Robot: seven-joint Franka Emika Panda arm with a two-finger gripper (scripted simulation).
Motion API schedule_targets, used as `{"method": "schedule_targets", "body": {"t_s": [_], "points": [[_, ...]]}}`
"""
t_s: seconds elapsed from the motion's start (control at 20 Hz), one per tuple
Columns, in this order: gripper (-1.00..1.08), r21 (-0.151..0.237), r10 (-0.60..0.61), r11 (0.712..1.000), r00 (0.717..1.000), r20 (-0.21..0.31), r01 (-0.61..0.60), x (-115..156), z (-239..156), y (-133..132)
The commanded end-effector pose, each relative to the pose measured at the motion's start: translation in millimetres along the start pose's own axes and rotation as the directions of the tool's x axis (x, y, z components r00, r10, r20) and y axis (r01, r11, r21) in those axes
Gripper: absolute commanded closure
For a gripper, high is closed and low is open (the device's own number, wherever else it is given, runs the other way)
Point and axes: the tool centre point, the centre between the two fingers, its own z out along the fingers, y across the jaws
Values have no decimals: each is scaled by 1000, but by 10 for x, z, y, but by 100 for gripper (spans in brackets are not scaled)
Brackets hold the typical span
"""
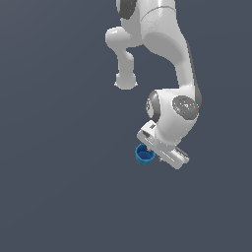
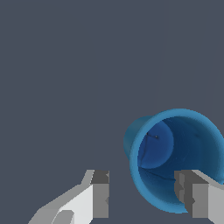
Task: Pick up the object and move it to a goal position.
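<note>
The object is a small blue cup (image 1: 143, 155); in the exterior view it sits just below the white hand, toward that view's left. In the wrist view I look straight into the open mouth of the cup (image 2: 175, 153) and see its inner floor. My gripper (image 2: 142, 189) is open. One finger (image 2: 101, 192) stands outside the cup with a gap to its wall. The other finger (image 2: 192, 194) overlaps the cup's rim. The cup is off-centre toward that finger. In the exterior view the gripper (image 1: 155, 153) hangs from the hand, and I cannot make out its fingertips there.
A flat, uniform dark grey surface (image 1: 59, 197) fills both views. The white arm (image 1: 167, 44) comes down from the top of the exterior view. No other objects and no goal marker are visible.
</note>
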Motion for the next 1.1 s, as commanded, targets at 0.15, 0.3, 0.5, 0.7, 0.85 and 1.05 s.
{"method": "schedule_targets", "body": {"t_s": [0.15,0.3,0.5,0.7,0.85,1.05], "points": [[-20,0,2,1000,1000,0,-2,3,79,1],[-20,0,3,1000,1000,-1,-3,2,221,3],[-20,0,4,1000,1000,-1,-4,-2,301,3],[108,0,4,1000,1000,-1,-4,-2,301,3],[108,0,4,1000,1000,-1,-4,-2,301,3],[108,0,4,1000,1000,-1,-4,-2,298,1]]}}
